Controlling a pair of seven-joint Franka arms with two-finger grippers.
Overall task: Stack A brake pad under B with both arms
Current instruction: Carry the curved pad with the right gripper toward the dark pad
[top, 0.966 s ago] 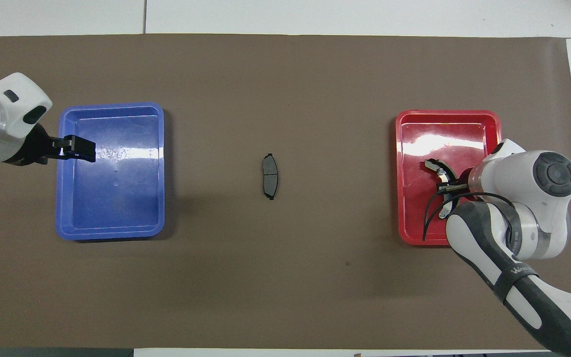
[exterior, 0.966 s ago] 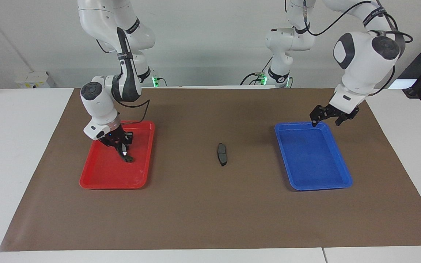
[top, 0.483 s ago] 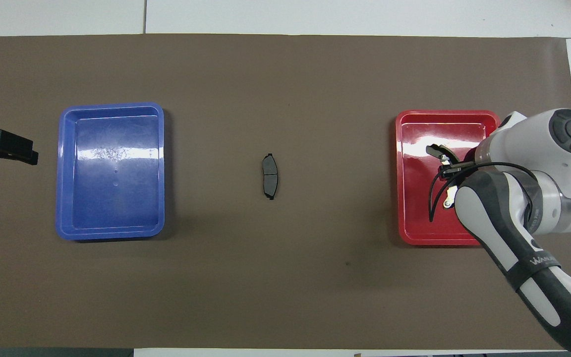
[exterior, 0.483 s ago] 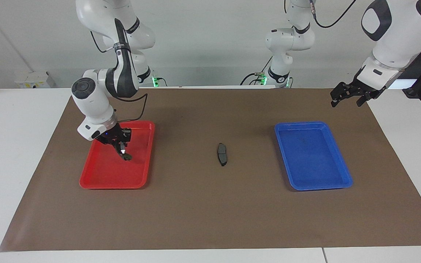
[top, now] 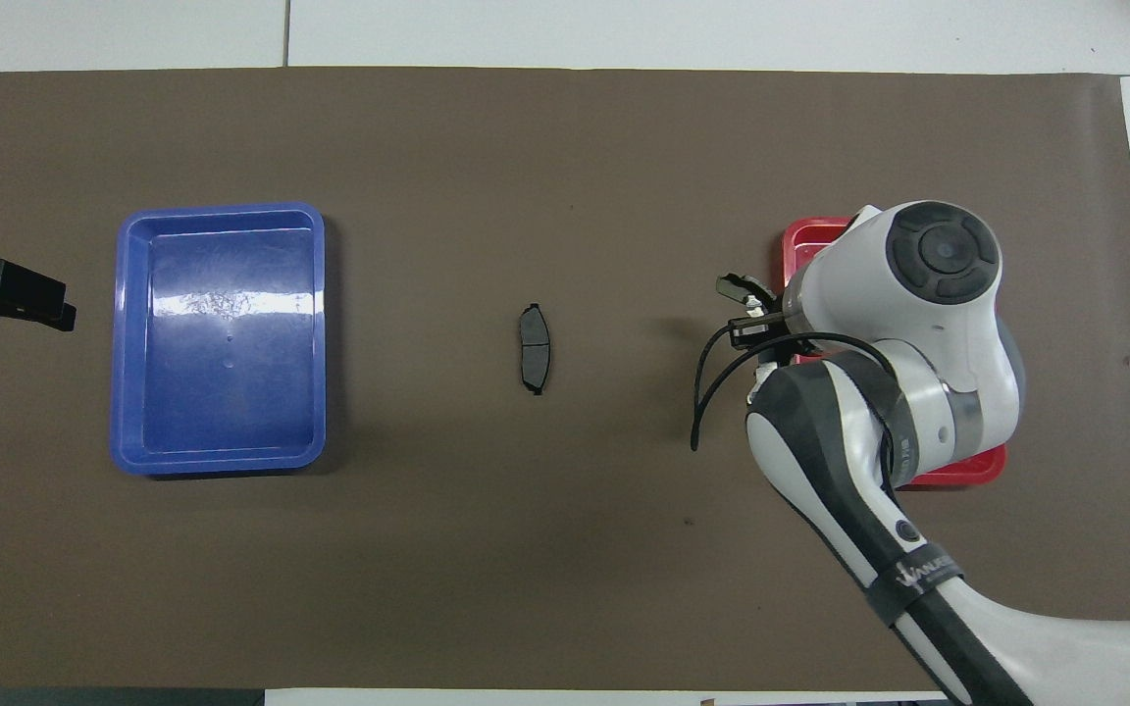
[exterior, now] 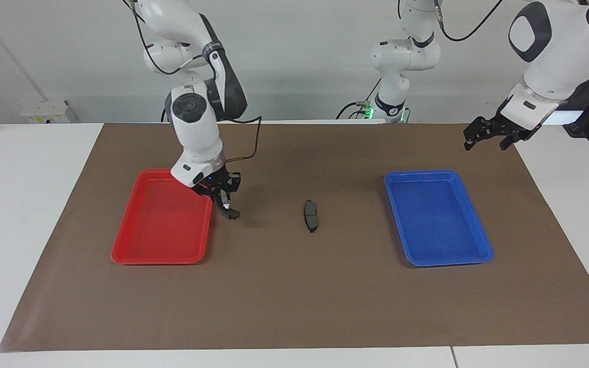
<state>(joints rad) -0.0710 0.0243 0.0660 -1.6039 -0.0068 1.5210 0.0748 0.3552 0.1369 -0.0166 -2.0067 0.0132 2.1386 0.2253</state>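
The A brake pad (exterior: 311, 215) lies flat at the table's (exterior: 294, 306) centre, clear of both trays, midway between its two long edges. Toward the right arm's end, the right end effector (exterior: 221, 197) is up in the air over the brown mat just beside the red tray (exterior: 156, 245), clamped on B (exterior: 229, 211), the crescent shoe hanging below the fingers with its silver strip showing. To do this well, I'd say carry B level over the pad, line its long axis with the pad's, and lower gently so the pad doesn't skid. Near the middle of the table's edge at the left arm's end, the left end effector (exterior: 488, 134) waits in the air past the blue tray (exterior: 437, 220), fingers spread wide, holding nothing.
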